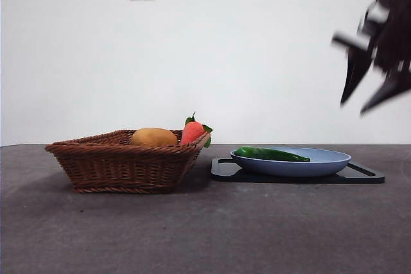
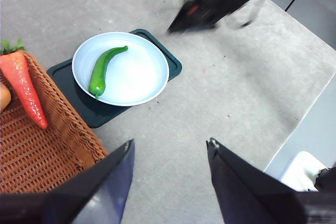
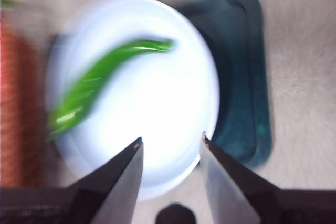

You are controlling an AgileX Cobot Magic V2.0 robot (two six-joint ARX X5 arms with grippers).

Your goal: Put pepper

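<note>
Grey table (image 1: 205, 235), one pepper (image 1: 271, 154) on one plate (image 1: 321, 165)

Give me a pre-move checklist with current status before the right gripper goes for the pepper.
1. Pepper lies on the blue plate, nothing on top of it: ok.
2. Right gripper open and empty: ok.
3. Right gripper above the plate, not touching the pepper: ok.
4. Right wrist view is blurred, so exact alignment over the pepper: cannot tell.
5. Left gripper open, apart from the plate: ok.
6. Plate sits on the dark tray: ok.
</note>
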